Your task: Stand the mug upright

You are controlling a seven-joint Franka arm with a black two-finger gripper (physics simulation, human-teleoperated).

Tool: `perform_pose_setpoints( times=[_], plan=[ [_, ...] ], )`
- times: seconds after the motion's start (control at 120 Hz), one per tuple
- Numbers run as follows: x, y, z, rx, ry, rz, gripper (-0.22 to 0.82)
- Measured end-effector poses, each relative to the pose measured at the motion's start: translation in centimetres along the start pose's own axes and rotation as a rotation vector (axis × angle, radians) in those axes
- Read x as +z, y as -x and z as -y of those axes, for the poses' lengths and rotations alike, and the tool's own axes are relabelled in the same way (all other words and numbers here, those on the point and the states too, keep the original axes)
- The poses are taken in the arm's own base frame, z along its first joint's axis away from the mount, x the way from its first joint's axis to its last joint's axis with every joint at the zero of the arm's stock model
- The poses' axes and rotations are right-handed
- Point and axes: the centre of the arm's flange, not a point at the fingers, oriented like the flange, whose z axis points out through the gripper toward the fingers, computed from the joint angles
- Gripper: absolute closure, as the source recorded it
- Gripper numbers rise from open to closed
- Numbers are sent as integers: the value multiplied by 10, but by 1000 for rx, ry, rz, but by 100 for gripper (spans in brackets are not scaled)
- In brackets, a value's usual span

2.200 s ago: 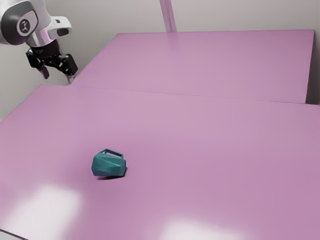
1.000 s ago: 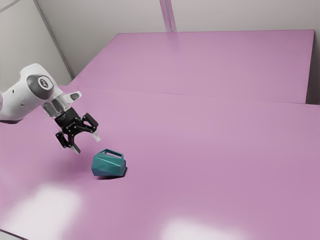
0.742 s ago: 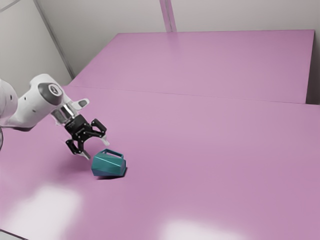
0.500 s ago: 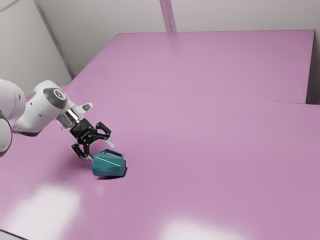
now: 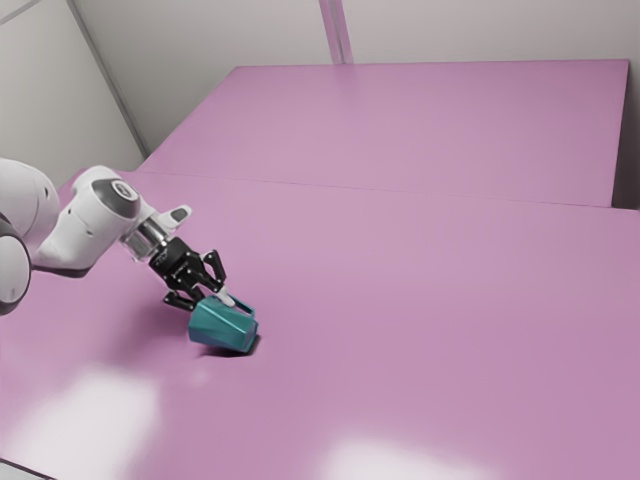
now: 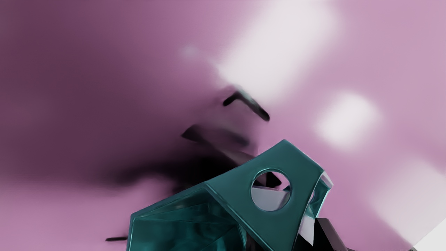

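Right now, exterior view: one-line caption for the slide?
Franka gripper at a tipped teal mug on a pink table, mug not yet upright.

Wide passage is offered across table (image 5: 430,320) btwn. mug (image 5: 222,325) & far edge, also toward exterior view's right; from exterior view's left, way is blocked by arm (image 5: 85,230) w/ gripper (image 5: 213,298) at mug.
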Motion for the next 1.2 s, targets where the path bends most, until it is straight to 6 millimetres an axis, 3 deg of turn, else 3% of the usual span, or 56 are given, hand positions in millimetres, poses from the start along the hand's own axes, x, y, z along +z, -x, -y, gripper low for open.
perform_pose_setpoints(
  times=[0.267,0.367,0.525,0.767,0.983,1.2],
  plan=[
    [5,4,-35,51,-16,3,75],
    [-6,21,-61,111,-68,-27,77],
    [-28,46,-94,235,-239,-129,78],
    [-22,61,-141,448,-532,-296,78],
    [-22,48,-148,542,-666,-435,78],
    [-7,39,-147,565,-687,-483,79]
  ],
)
